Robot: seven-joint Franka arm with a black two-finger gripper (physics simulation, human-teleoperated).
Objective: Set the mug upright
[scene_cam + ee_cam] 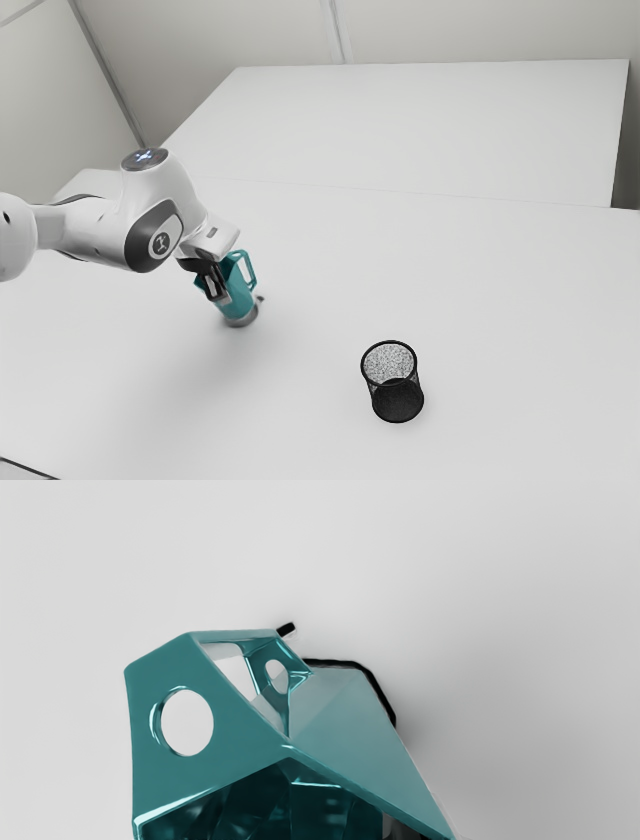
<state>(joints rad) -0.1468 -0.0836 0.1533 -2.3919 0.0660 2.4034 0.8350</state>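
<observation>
Mug [238,304], teal and tilted, left of centre in the exterior view, its mouth [260,805] toward the pincer [214,284]; whether that is open or gripping, I cannot tell. The glossy wall [350,720] looks stiff, perhaps slippery: best squeezed firmly, clear of the handle [251,270].

one teal mug [237,300], one mesh cup [397,404], one arm [160,195]

Room of uncertain kind, perhaps an office, pale walls [230,35], white tabletop [500,290], black mesh cup [397,400]
</observation>
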